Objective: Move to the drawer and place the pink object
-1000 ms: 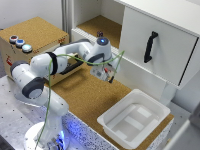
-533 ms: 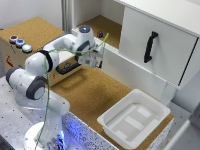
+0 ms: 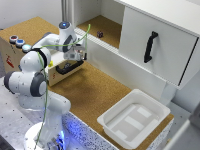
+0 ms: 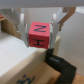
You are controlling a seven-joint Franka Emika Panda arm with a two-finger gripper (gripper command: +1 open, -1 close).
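White arm [image 3: 35,75] folded, elbow low, wrist reaching forward and tipped down. Gripper [image 4: 39,36] fingers [image 4: 22,30] clamped on pink block [image 4: 39,36], both sides touching.

exterior view: high, off to side, looks down across cork table [image 3: 100,95] at whole arm, white cabinet [image 3: 155,42], white tray [image 3: 134,120]. wrist view: close, looks along fingers [image 4: 23,31] at drawer [image 4: 35,62] front. shared: drawer [image 3: 67,67], black handle [image 4: 61,66].

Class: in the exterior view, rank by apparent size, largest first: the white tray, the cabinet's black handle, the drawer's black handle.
1. White tray.
2/3. Cabinet handle and drawer handle look alike; unranked.
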